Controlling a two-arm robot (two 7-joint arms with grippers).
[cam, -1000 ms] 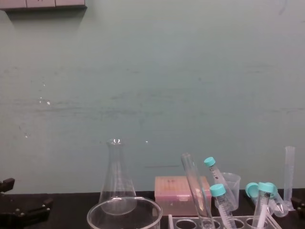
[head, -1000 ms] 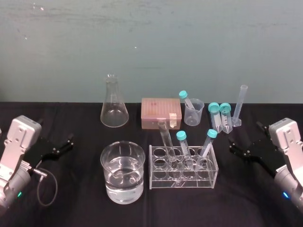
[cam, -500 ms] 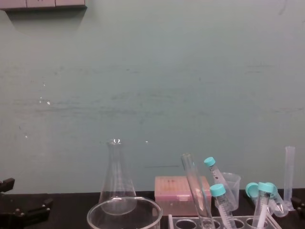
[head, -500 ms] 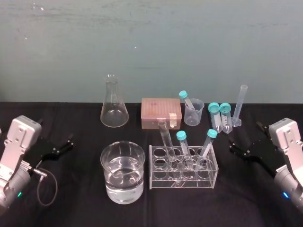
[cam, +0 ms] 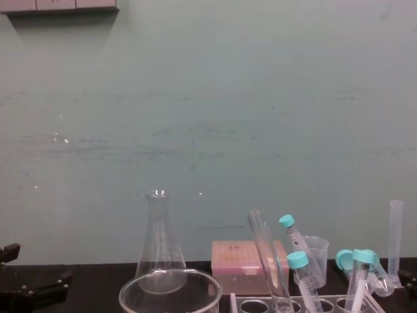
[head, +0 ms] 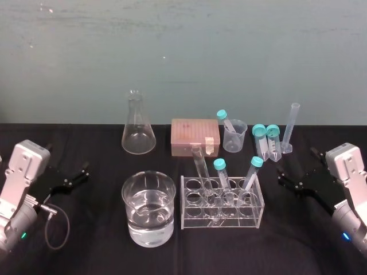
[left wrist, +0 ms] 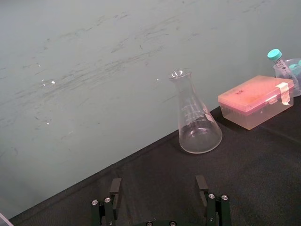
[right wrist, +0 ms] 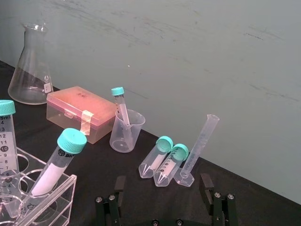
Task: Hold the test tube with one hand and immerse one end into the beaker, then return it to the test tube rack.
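While the left claw [head: 80, 173] and right claw [head: 285, 179] lay open near the table's [head: 97, 252] side edges, bare cloth separated them from the glassware.
The test tube [head: 200, 165] leaned in the rack [head: 222, 222], just right of the beaker [head: 148, 209], well apart from both claws.

A scuffed pale-green wall [head: 183, 51] stands behind; the table [head: 92, 252] is draped black; a pale panel [cam: 58, 5] sits high up.

Open table [head: 97, 243] flanks beaker [head: 148, 209] and test tube rack [head: 192, 222]; teal-capped tubes [head: 221, 173] crowd the test tube [head: 200, 165].
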